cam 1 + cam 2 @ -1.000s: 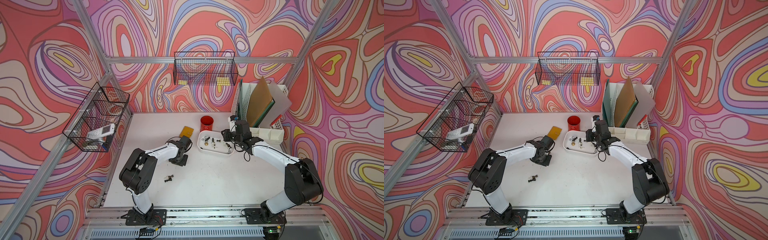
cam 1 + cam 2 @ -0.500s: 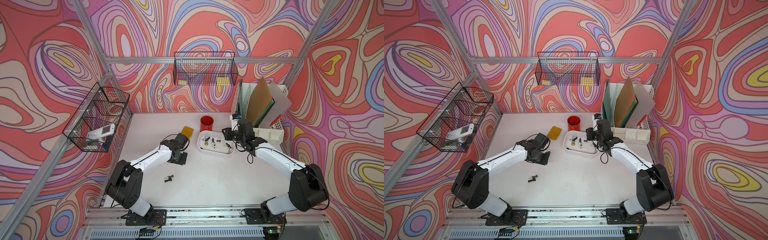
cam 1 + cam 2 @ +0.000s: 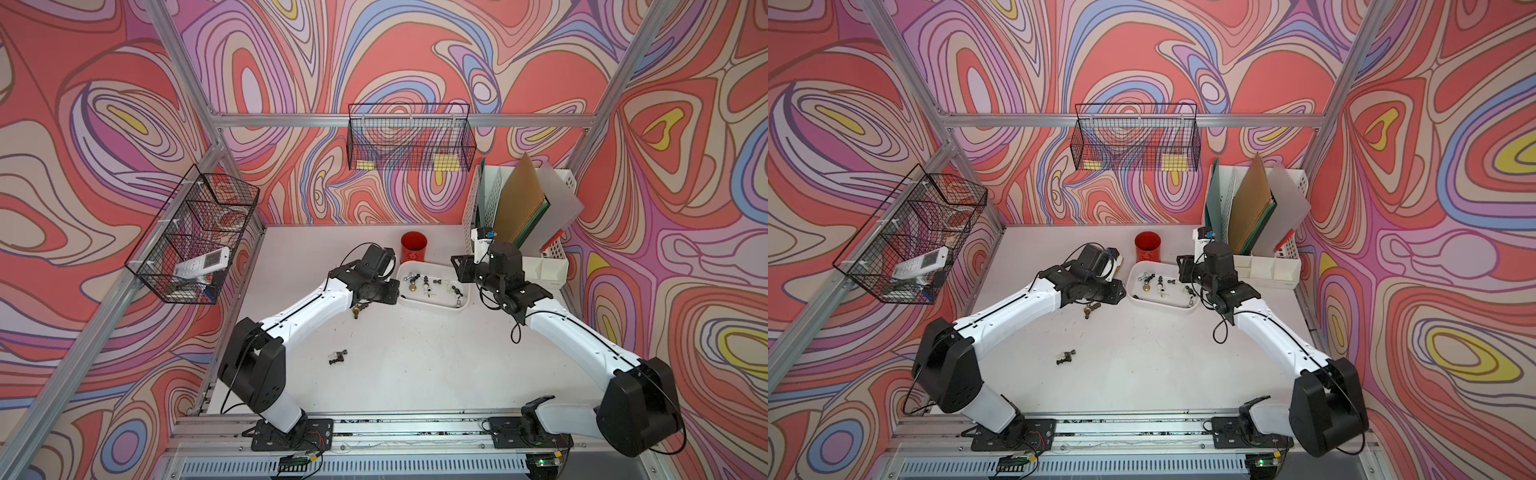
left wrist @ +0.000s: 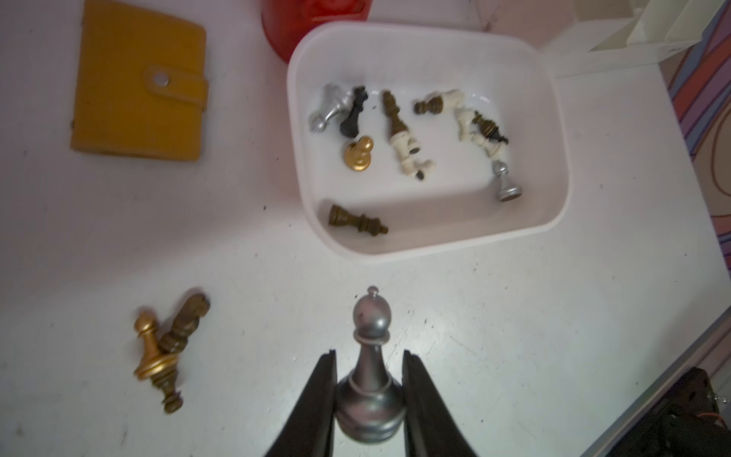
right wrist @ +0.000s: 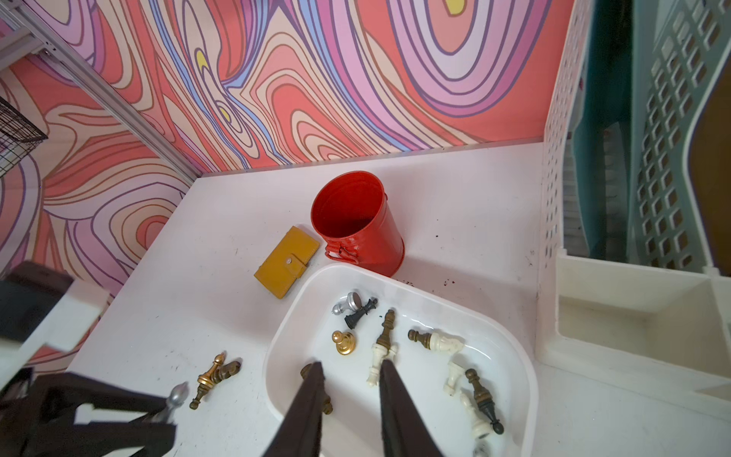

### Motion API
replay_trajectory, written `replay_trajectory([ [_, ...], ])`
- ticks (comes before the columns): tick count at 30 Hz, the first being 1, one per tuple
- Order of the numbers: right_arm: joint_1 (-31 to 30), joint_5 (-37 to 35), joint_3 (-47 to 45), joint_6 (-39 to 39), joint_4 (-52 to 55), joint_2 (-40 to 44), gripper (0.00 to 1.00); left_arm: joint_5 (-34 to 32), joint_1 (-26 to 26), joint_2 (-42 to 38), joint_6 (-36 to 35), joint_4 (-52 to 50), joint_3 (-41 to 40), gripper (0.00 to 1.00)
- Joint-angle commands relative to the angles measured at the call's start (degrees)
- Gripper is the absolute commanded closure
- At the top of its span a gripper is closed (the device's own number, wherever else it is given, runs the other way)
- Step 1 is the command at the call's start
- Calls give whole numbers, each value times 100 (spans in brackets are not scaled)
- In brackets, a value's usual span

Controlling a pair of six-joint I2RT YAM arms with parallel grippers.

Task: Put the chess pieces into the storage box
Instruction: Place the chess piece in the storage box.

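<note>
The storage box (image 4: 435, 253) is a shallow white tub holding several chess pieces (image 4: 399, 130) lying in silver, black, gold and cream. My left gripper (image 4: 368, 354) is shut on a silver chess piece (image 4: 370, 380) by its base, held above the table just short of the box's near wall. Two gold-brown pieces (image 4: 158, 352) lie crossed on the table beside it, also showing in a top view as gold-brown pieces (image 3: 360, 309). Two small dark pieces (image 3: 337, 356) lie nearer the front. My right gripper (image 5: 351, 364) hangs open over the box (image 5: 277, 356), nothing between its fingers.
A red cup (image 3: 414, 247) stands just behind the box. A yellow wallet (image 4: 138, 79) lies left of it. A white file organiser (image 3: 519, 208) with folders and a low divided tray (image 3: 542, 266) fill the back right corner. Wire baskets (image 3: 195, 237) hang on the walls.
My left arm has swung right and back toward the box with the silver piece, uncovering the gold-brown pieces on the table. The right gripper has risen over the box.
</note>
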State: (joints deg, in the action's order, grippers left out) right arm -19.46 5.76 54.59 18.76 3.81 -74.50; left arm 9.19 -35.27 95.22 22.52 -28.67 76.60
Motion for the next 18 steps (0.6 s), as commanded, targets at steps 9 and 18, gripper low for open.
replay_trajectory([
  [9, 25, -555, -351, -118, 152, 655, 71, 477, -504, 2172, -49, 690, 1966, 76],
  [18, 27, -437, -227, -136, 207, 479, 71, 478, -666, 2848, -66, 549, 2571, 68],
])
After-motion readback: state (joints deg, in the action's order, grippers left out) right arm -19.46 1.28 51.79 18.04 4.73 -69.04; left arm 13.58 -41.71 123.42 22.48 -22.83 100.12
